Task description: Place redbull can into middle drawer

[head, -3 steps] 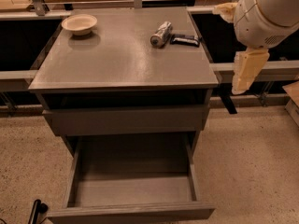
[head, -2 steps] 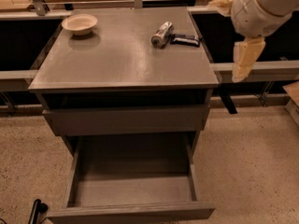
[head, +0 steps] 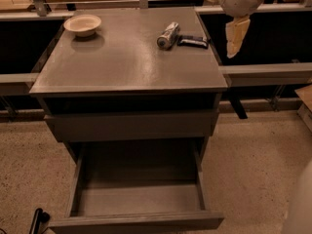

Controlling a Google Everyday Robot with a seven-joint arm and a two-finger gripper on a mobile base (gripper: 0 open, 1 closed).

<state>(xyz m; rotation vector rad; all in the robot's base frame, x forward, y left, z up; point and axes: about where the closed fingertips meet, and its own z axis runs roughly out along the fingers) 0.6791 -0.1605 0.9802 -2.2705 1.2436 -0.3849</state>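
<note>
The redbull can (head: pixel 168 35) lies on its side on the grey cabinet top (head: pixel 126 62), near the back right. My gripper (head: pixel 218 22) hangs above the cabinet's back right corner, up and to the right of the can and not touching it. Its cream fingers (head: pixel 235 35) are spread apart and hold nothing. The middle drawer (head: pixel 138 199) is pulled out at the bottom front, with a bare flat floor.
A flat dark packet (head: pixel 192 41) lies just right of the can. A pale bowl (head: pixel 83 24) sits at the back left of the top. A taller closed grey front panel (head: pixel 131 126) is above the open drawer. Shelving rails run behind and to both sides.
My gripper has moved back toward the cabinet's back right corner. The can, packet, bowl and drawer have not moved.
</note>
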